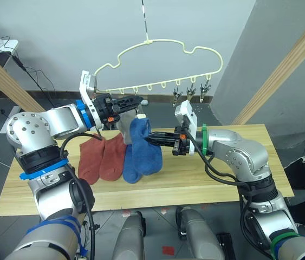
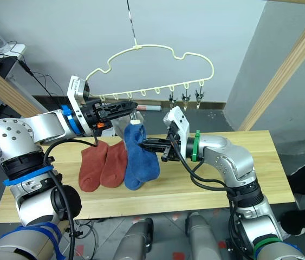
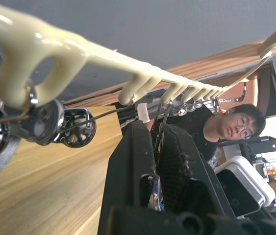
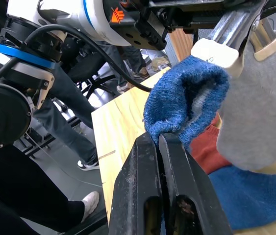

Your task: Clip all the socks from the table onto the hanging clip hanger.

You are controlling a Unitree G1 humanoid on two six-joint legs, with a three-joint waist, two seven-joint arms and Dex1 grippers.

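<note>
- we see the clip hanger (image 1: 166,57) hanging above the tabletop (image 1: 206,181), with bare metal clips (image 1: 190,92) toward its right end.
- our left gripper (image 1: 133,102) is raised to the hanger's lower bar, its fingers pressed together on a clip there (image 3: 158,142); a grey sock (image 4: 260,112) hangs just beside it.
- our right gripper (image 1: 151,137) has its fingers closed on a blue sock (image 1: 140,142), held up off the tabletop with its cuff just below the left gripper.
- two rust-red socks (image 1: 102,157) lie side by side on the tabletop, touching another blue sock (image 4: 255,196) that lies flat under the held one.
- the right wrist view shows the blue sock's open cuff (image 4: 187,105) right under a pale clip pad (image 4: 215,53).
- the left wrist view shows a person (image 3: 226,129) beyond the hanger's row of loops.
</note>
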